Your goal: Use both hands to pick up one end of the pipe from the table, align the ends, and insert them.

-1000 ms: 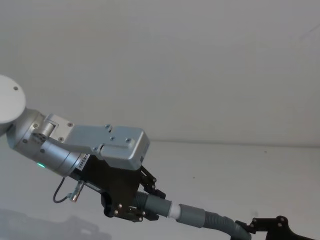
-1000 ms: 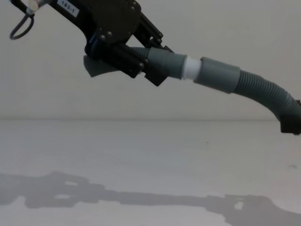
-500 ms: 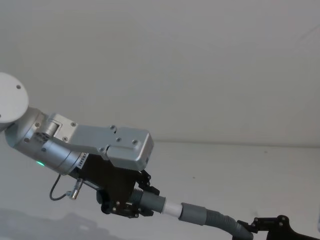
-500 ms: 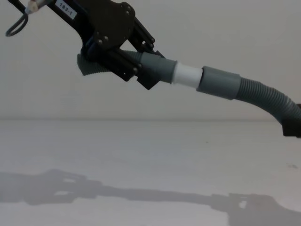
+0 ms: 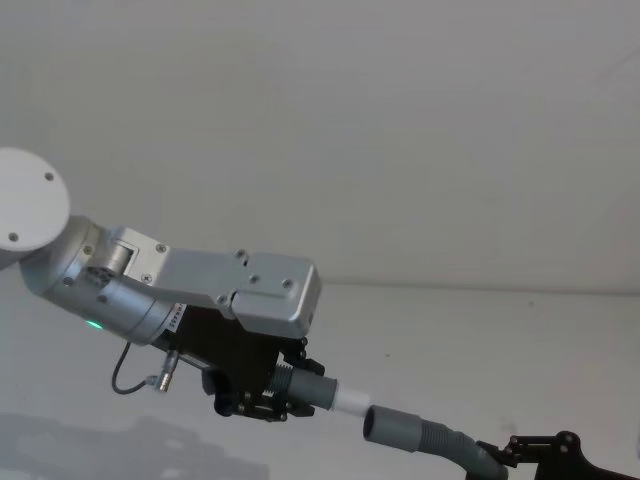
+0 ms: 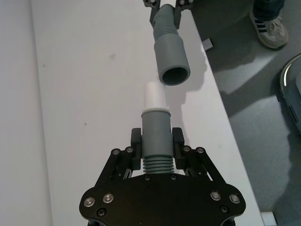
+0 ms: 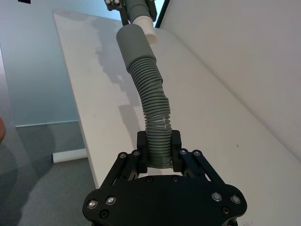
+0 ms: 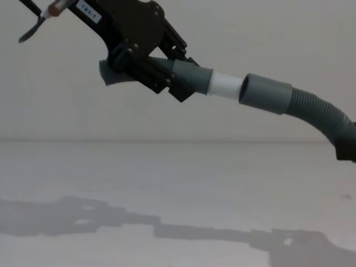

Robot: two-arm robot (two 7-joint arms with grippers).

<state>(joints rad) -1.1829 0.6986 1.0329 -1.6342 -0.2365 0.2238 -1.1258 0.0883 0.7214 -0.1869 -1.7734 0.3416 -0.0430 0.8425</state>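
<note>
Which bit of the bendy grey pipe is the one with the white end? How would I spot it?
Look above the white table for the big silver arm coming in from the robot's left side, ending in the black left gripper. It clamps a short grey ribbed pipe piece. Only this piece ends in a small smooth white tip; the longer hose, held by the right gripper, ends in a wide open grey cuff.

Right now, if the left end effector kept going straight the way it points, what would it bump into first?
Its white tip would probably meet the grey cuff held by the right end effector; they look separated and slightly misaligned.
</note>
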